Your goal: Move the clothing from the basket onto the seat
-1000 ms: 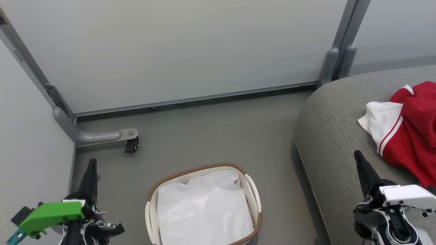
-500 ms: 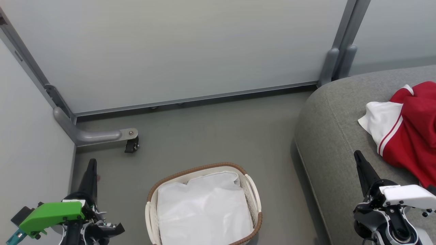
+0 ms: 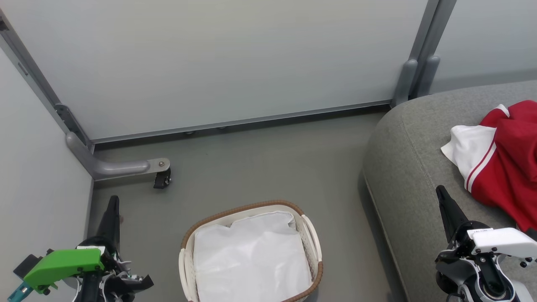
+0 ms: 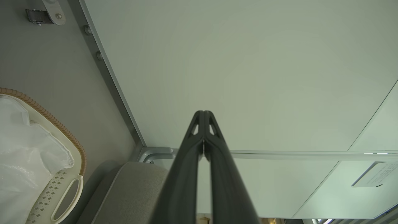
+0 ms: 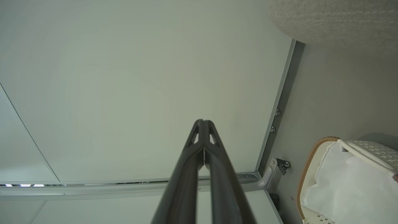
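All clothing [image 3: 509, 167], seemingly, on the seat [image 3: 402, 167] (basket [image 3: 235, 211] just liner [image 3: 251, 256]).

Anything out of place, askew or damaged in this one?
Nothing stands out. The basket stands upright on the floor holding just its white liner. The red clothing lies bunched on the seat, partly cut off by the head view's edge. The left gripper and right gripper, jaws shut, hold nothing.

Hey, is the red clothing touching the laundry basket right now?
Apart. The head view shows the red clothing lying on the couch seat and the basket on the floor, with bare floor between them.
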